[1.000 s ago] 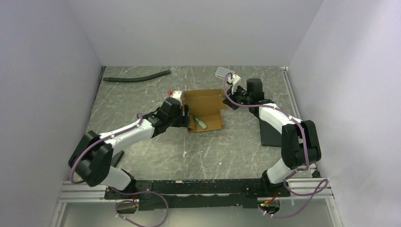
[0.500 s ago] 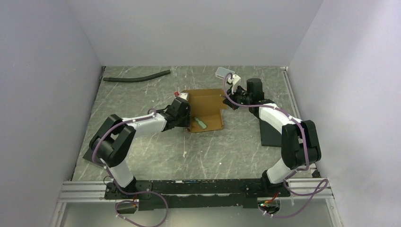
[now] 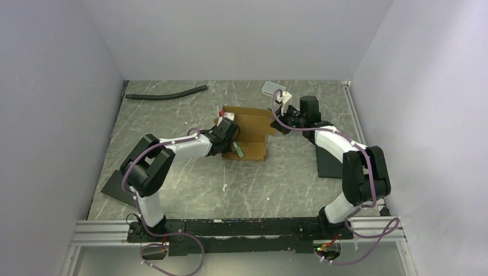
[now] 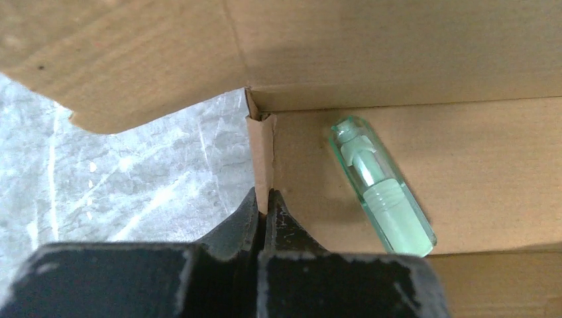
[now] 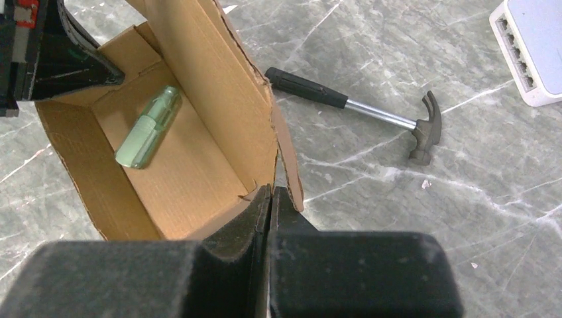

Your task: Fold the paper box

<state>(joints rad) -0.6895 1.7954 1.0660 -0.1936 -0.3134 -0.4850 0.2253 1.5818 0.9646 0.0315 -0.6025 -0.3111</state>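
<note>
Standing half-folded on the marbled table, centre of the overhead view, paper box with walls raised, left gripper pinched tight on its left corner flap, right gripper clamped on its right corner, small hammer near the box, green tube lying inside

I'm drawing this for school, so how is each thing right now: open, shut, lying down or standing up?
paper box: half folded, walls up, top open
green tube: lying flat inside the box
left gripper: shut on a box wall edge
right gripper: shut on a box corner
hammer: lying flat beside the box, untouched
black hose: lying loose, away from the box
</note>
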